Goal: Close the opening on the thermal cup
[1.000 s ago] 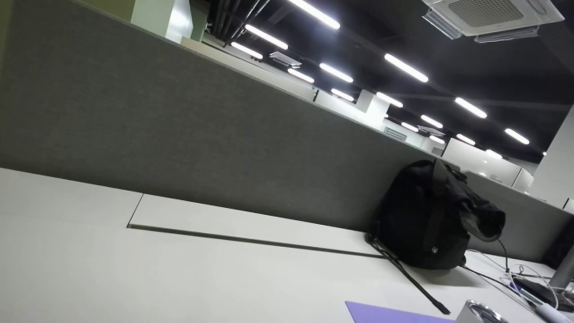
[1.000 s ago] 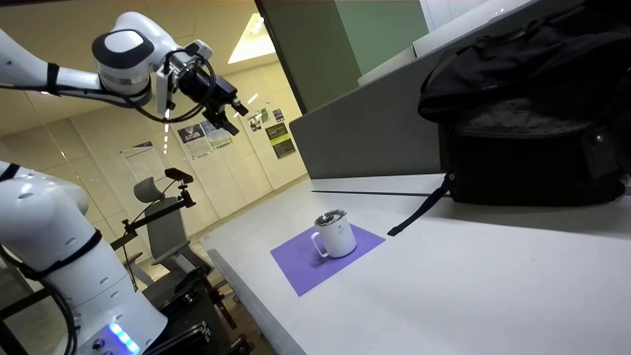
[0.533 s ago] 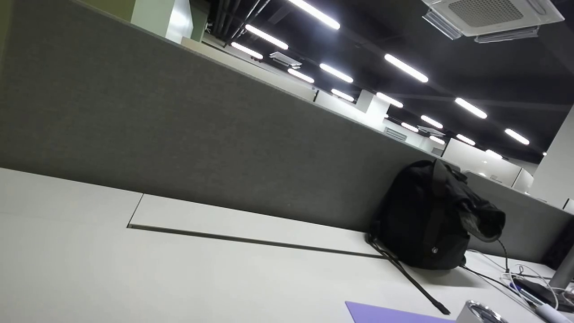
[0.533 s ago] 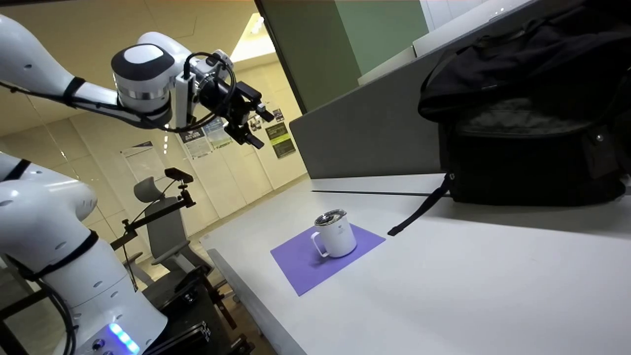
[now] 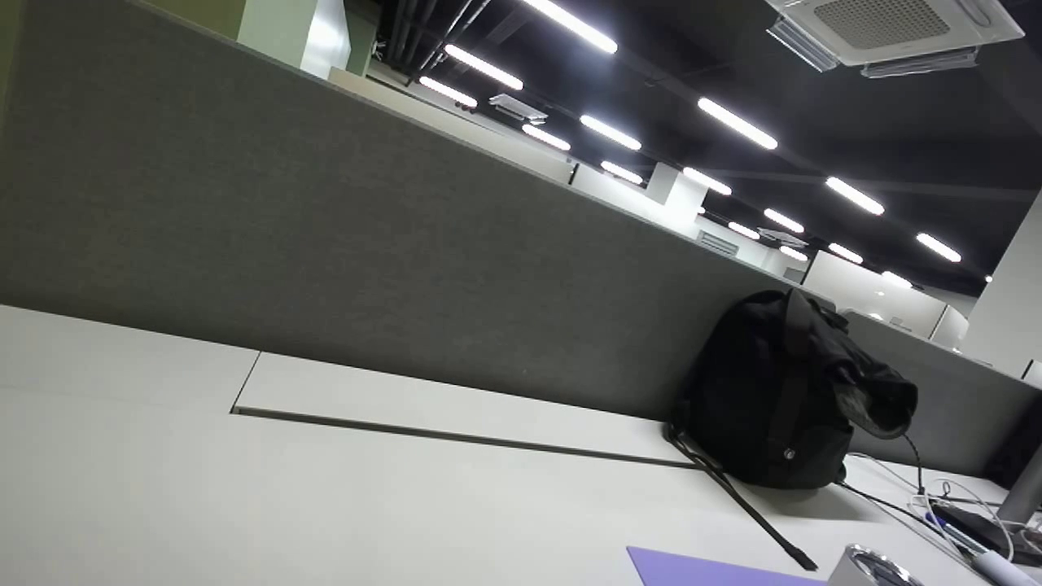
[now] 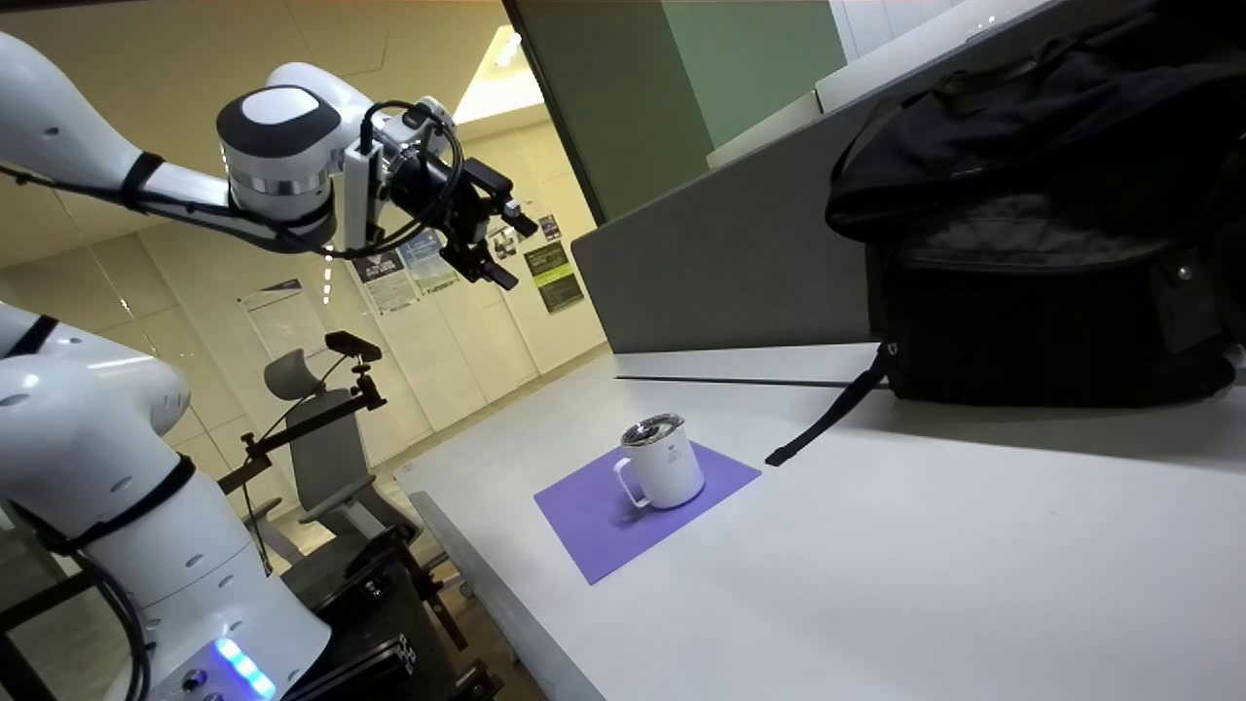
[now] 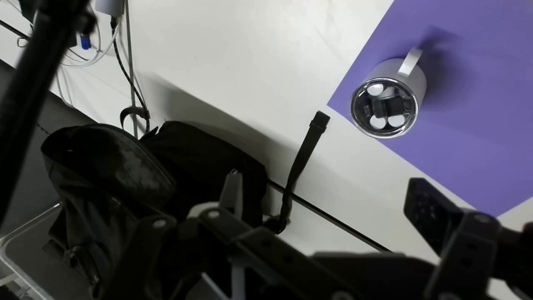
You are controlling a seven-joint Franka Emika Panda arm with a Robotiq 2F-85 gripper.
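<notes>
The thermal cup (image 6: 670, 475) is a white mug with a handle and a clear lid. It stands upright on a purple mat (image 6: 594, 534). In the wrist view the cup (image 7: 410, 73) is at the upper right, with a dark slider (image 7: 388, 106) across its lid; I cannot tell whether the drinking opening is covered. In an exterior view only the cup's rim (image 5: 875, 567) shows at the bottom edge. My gripper (image 6: 513, 252) is open and empty, high above the table and well apart from the cup. Its spread fingers also show in the wrist view (image 7: 327, 195).
A black backpack (image 6: 1051, 292) stands against the grey partition (image 6: 730, 263). Its strap (image 6: 827, 419) lies on the white table (image 6: 876, 565) close to the mat. Cables (image 5: 887, 505) and a monitor stand (image 5: 1022, 492) are beyond the backpack.
My arm and gripper have moved right and a little down in an exterior view since one second ago, with almost no motion in the last half second. The cup has not moved.
</notes>
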